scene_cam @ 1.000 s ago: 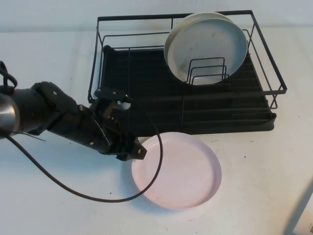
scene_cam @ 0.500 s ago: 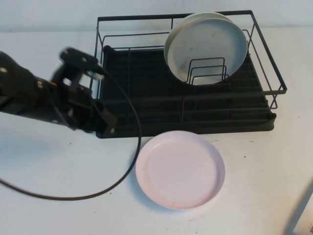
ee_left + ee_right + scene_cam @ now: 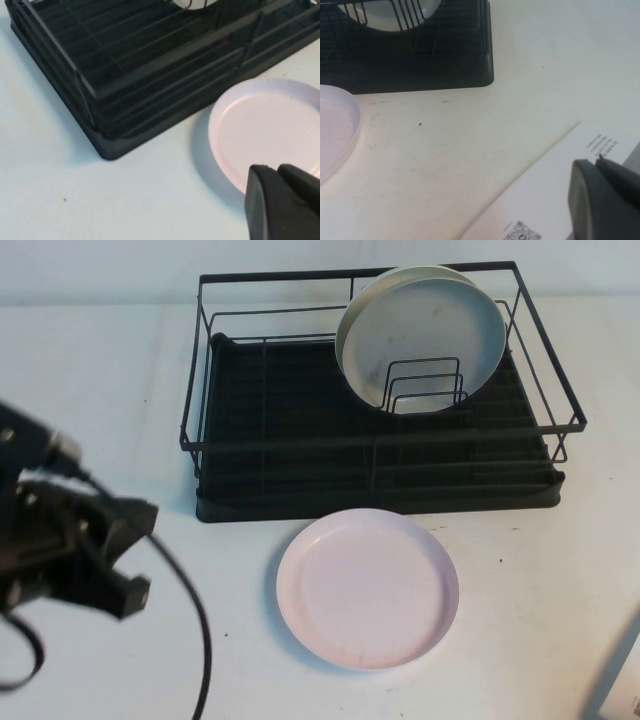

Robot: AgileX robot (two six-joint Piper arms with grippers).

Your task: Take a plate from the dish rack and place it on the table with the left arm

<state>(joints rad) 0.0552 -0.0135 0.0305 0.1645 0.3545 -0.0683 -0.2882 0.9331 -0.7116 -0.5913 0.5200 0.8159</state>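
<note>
The pale pink plate (image 3: 368, 588) lies flat on the white table (image 3: 520, 570), just in front of the black wire dish rack (image 3: 290, 390). It also shows in the left wrist view (image 3: 270, 125) and the right wrist view (image 3: 335, 130). My left gripper (image 3: 132, 592) is at the front left of the table, well left of the plate and apart from it. In the left wrist view the left gripper (image 3: 274, 170) is shut and empty. My right gripper (image 3: 596, 161) is shut and empty, over a printed sheet; it does not show in the high view.
A cream plate (image 3: 425, 338) stands upright in the rack's wire dividers at the back right. A black cable (image 3: 195, 630) trails from the left arm across the table. A white printed sheet (image 3: 545, 200) lies at the table's front right corner.
My left arm has drawn back from the pink plate's left rim, left and toward the front of the table. The plate stays flat on the table, shifted slightly right.
</note>
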